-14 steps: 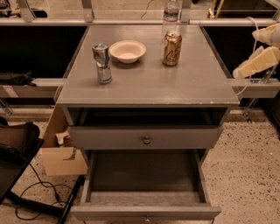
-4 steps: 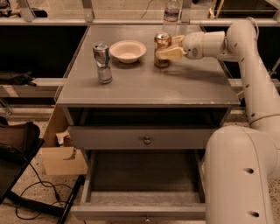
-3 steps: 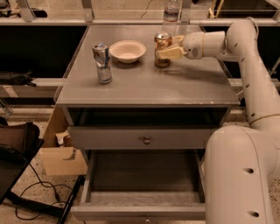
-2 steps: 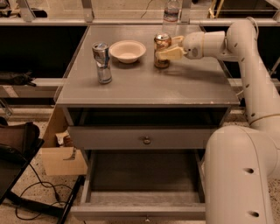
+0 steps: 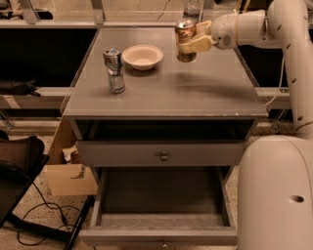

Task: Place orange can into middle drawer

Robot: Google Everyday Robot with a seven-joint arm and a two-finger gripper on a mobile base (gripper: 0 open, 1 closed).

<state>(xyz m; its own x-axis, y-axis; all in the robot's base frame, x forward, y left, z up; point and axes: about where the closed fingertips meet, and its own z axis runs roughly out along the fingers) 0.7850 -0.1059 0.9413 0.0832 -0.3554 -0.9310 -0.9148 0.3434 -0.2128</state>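
Note:
The orange can (image 5: 185, 38), copper-orange with a silver top, is held upright just above the far middle of the grey cabinet top. My gripper (image 5: 194, 41) reaches in from the right and is shut on the can, its pale fingers (image 5: 200, 44) across the can's side. The middle drawer (image 5: 161, 202) is pulled out below the cabinet, a long tray with a dark floor and a plain grey front. My arm runs from the gripper to the right edge of the camera view.
A slim silver-and-blue can (image 5: 114, 69) stands front left on the cabinet top (image 5: 195, 93). A white bowl (image 5: 142, 56) sits behind it. A clear water bottle (image 5: 192, 9) stands at the back. The drawer with a round knob (image 5: 164, 156) is above the open one. A cardboard box (image 5: 68, 171) lies left.
The gripper has lifted the orange can off the cabinet top; it now hangs slightly higher. Earlier still, the arm came in from the right and took hold of the can.

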